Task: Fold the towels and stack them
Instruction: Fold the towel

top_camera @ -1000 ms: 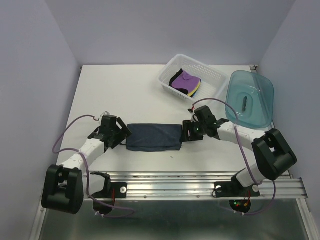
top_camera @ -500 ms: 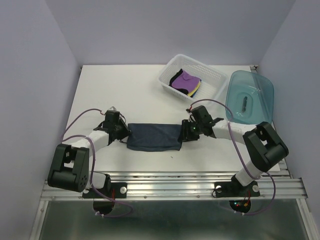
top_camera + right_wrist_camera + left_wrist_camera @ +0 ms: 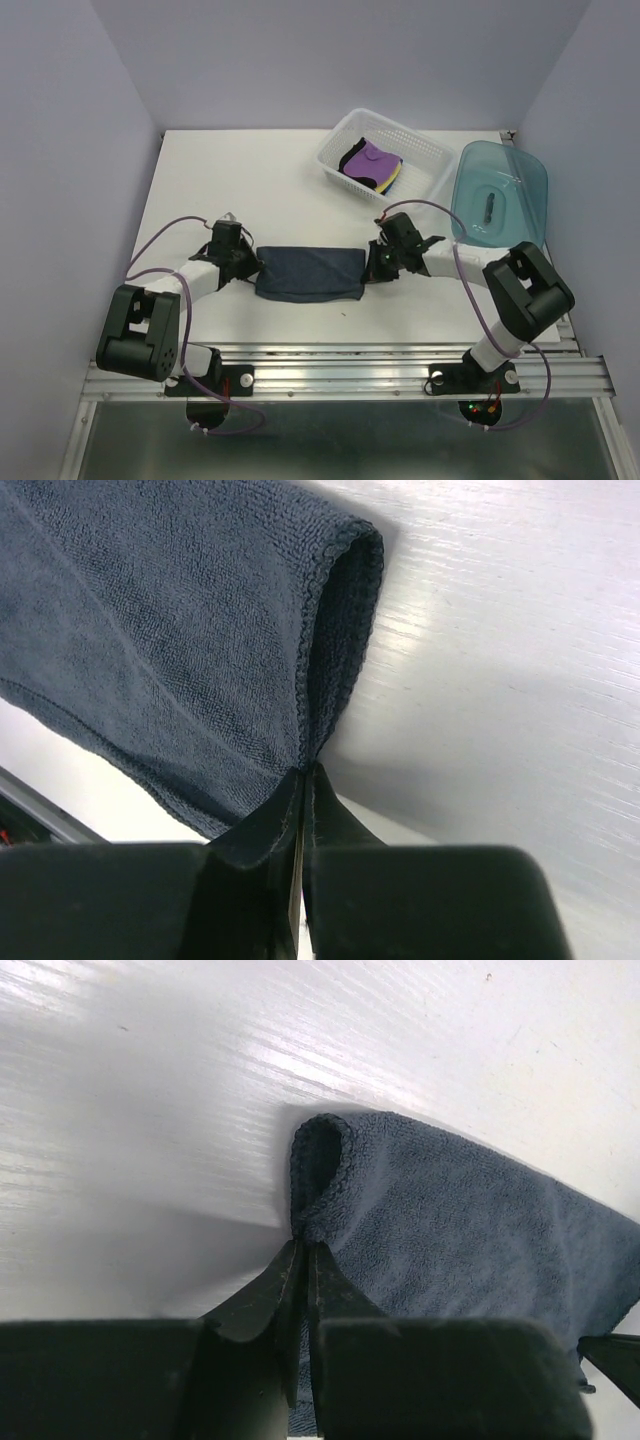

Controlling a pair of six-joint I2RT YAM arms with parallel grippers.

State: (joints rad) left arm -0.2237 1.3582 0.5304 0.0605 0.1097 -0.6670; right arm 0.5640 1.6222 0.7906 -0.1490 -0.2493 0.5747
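Now, item: slate towel (image 3: 307, 273), lying as a long flat strip on the table (image 3: 230, 170), near the front edge, between your two arms. Left gripper (image 3: 305, 1250): closed on the towel's left end, pinching a small raised loop of hem. Right gripper (image 3: 303, 775): likewise closed tight on the right end, hem looped above the fingertips. Handling: lift both ends together and level, hold the strip lightly taut, then carry one end over onto the other so the edges meet; uneven height would likely skew the fold. Views: the top camera alone shows the whole strip, the basket (image 3: 425, 150) holding the other towels (image 3: 375, 160) behind it, and the bin (image 3: 540, 175) beside that. Only the wrist cameras show how thin each pinch is, right at the hem, so a hard pull may slip it.
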